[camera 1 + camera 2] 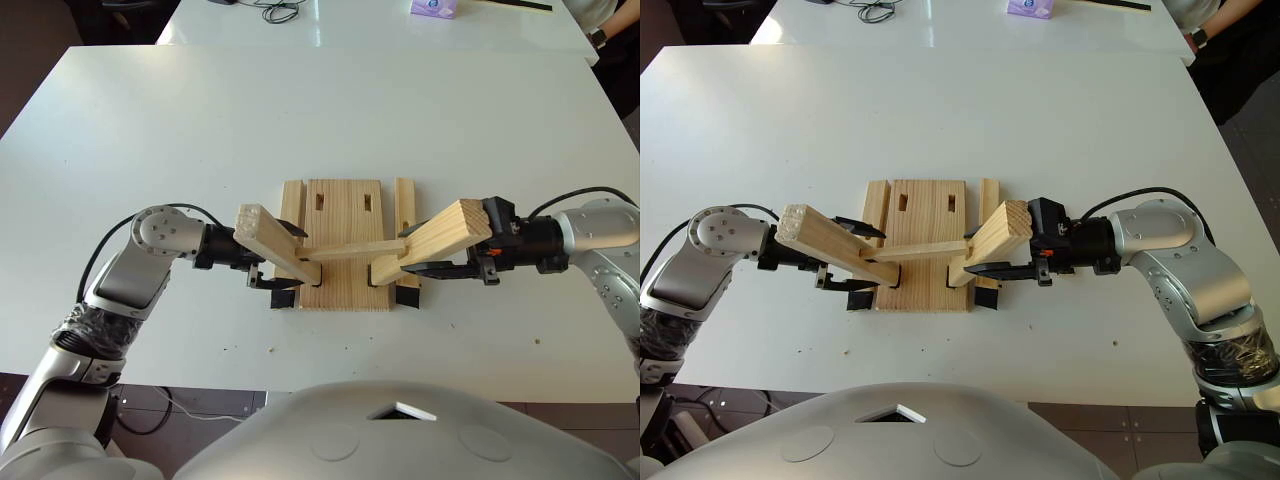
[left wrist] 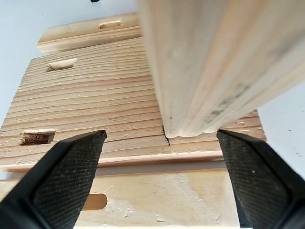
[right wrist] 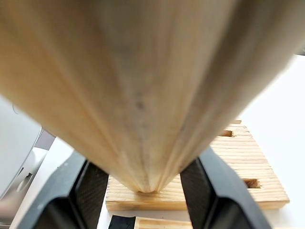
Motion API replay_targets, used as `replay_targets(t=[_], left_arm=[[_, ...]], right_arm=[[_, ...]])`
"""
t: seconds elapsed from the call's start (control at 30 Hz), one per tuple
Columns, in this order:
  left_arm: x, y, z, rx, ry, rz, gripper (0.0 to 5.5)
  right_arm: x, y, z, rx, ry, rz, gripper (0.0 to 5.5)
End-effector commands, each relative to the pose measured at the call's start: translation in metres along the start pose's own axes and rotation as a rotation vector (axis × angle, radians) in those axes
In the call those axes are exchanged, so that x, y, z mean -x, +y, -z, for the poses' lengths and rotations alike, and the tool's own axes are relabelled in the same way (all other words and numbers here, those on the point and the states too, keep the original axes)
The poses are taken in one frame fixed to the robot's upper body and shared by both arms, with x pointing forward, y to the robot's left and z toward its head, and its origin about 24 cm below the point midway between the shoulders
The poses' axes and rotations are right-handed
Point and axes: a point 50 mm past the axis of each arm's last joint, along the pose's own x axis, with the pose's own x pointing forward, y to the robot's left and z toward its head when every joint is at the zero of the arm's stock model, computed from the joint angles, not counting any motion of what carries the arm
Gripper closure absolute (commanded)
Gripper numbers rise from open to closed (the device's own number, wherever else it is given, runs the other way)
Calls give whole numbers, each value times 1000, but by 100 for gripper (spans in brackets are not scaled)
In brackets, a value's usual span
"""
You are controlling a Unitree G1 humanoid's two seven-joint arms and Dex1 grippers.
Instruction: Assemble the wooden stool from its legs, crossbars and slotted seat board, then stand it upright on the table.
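The slotted seat board (image 1: 345,200) lies flat at the table's middle. Two thick wooden legs rise from its near edge and lean outward: the left leg (image 1: 265,235) and the right leg (image 1: 450,232). A thin crossbar (image 1: 350,250) joins them. My left gripper (image 1: 290,262) straddles the left leg's lower part and is open; in the left wrist view a gap shows between one finger (image 2: 62,181) and the leg (image 2: 214,62). My right gripper (image 1: 402,258) is shut on the right leg well above its base, with both fingers (image 3: 205,191) against the wood (image 3: 143,95).
A narrow wooden bar lies along each side of the board, left (image 1: 291,200) and right (image 1: 405,200). Small black blocks (image 1: 405,297) sit at the board's near corners. A purple box (image 1: 434,8) and cables (image 1: 280,10) lie on the far table.
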Motion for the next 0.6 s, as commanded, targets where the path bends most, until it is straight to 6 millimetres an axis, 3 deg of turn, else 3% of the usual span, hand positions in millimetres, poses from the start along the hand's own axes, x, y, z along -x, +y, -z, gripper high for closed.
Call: replay_targets(t=[0.03,0.6], left_arm=[[-3,1,-6,-44,-15,19,119],[-2,14,-12,-65,-25,-7,119]], right_arm=[[-4,1,9,-48,15,-4,346],[-11,-3,12,-10,70,-33,346]])
